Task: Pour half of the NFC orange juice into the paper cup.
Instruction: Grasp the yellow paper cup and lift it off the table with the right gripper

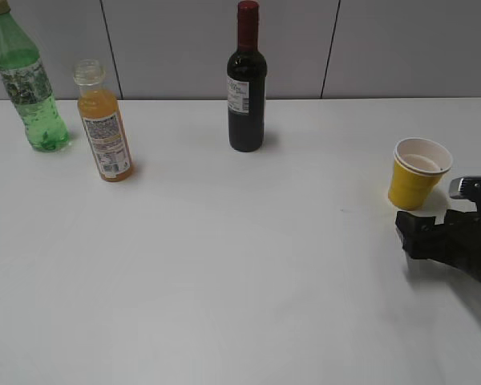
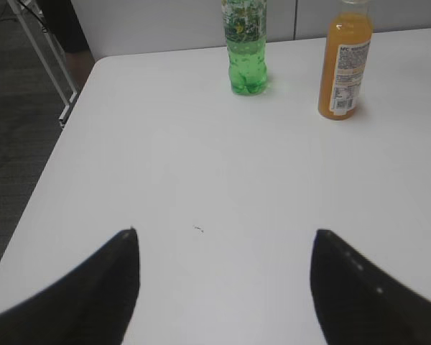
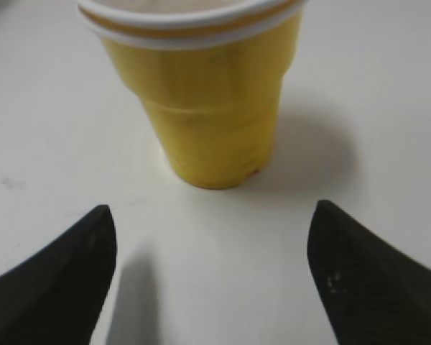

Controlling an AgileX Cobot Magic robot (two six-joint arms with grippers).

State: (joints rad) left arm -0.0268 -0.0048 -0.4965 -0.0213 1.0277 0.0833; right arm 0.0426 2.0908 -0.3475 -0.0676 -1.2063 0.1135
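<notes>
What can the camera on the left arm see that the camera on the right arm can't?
Only the left wrist view shows the green soda bottle and the NFC orange juice standing apart at the far side, the table's left edge, the floor beyond it, and the left gripper, open and empty.

Only the right wrist view shows the paper cup, upright, close ahead of the right gripper, also open and not touching it.

Both show the white table and two dark fingertips spread wide.

upright orange juice bottle [image 1: 104, 124] far from yellow cup [image 1: 418, 173]
</notes>
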